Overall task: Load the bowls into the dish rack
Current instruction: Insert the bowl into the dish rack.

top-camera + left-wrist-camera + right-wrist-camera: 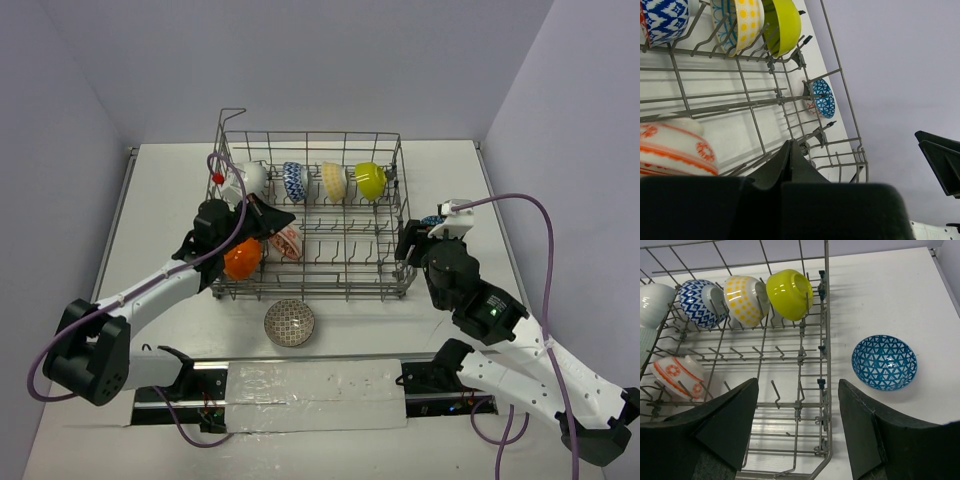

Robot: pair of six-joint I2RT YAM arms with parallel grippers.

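Note:
The dish rack [312, 134] stands mid-table. Its back row holds a white bowl [250, 178], a blue-white bowl [295, 182], a pale yellow bowl [334, 180] and a lime bowl [370, 180], all on edge. A red-white bowl [286, 241] and an orange bowl [242, 259] sit at its front left. My left gripper [280, 218] hovers shut and empty just above the red-white bowl [675, 147]. My right gripper [797, 410] is open over the rack's front right corner. A dark-blue patterned bowl [884, 362] rests on the table just right of the rack. A grey patterned bowl [289, 322] lies in front of the rack.
The rack's upright tines [774, 390] fill the front right part under my right gripper. Purple cables [545, 230] loop above both arms. Walls close in the table on the left, right and back.

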